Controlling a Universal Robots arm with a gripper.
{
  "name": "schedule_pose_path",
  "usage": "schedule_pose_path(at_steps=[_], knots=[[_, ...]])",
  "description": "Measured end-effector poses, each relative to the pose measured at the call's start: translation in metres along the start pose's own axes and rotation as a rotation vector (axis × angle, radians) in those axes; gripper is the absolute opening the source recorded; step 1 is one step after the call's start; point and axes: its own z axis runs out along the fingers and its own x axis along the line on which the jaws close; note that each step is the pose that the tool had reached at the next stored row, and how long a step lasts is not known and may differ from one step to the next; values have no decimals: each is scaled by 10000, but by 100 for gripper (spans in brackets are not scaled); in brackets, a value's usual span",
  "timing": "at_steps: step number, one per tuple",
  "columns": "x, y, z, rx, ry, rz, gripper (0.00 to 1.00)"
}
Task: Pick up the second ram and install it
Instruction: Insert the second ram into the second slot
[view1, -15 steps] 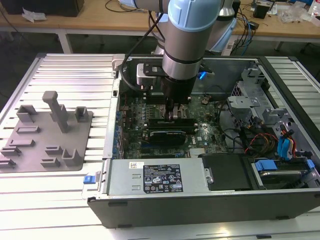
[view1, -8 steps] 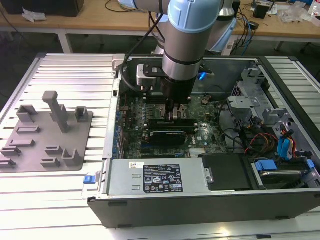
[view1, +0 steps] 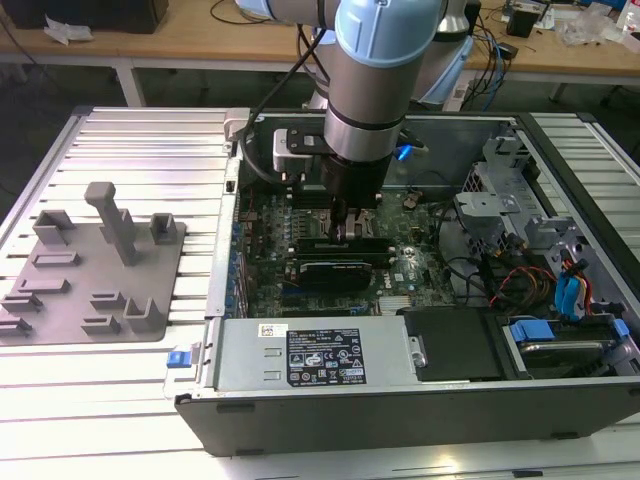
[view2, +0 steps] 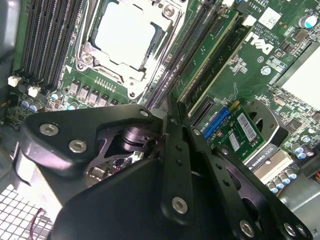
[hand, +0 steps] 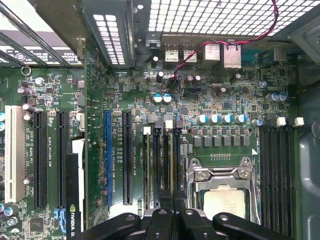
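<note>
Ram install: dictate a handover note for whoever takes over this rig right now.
The gripper is shut, its tips down at the memory slots beside the processor socket, inside the computer case.
Two green ram sticks stand in slots next to the gripper tips. I cannot tell which is the second one.
The grey tray sits outside the case, on the exterior view's left.
Done: the pick-up seems to be over, since the arm is at the slots.
Left: check that the second stick is fully seated; that cannot be judged here.
</note>
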Motion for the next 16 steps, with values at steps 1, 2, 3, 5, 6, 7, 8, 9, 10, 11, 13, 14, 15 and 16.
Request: schedule_pose_path(at_steps=[1,2,3,5,6,7,8,9,10,11,13,14,15,16], knots=[[0,0,4,1,-2,-1,9],[1,0,13,1,-3,-1,9],[2,1,14,0,2,0,9],[3,1,24,0,0,-1,9],[3,1,28,0,-2,0,9],[3,1,28,0,-1,-1,9],[3,1,29,0,-2,0,9],[3,1,29,0,-2,0,9],[2,1,25,1,-4,-1,9],[1,1,15,1,-5,-1,9],[1,2,12,0,-3,0,9],[1,2,11,0,-3,0,9],[1,2,11,-1,0,0,9],[2,2,12,-1,1,0,9]])
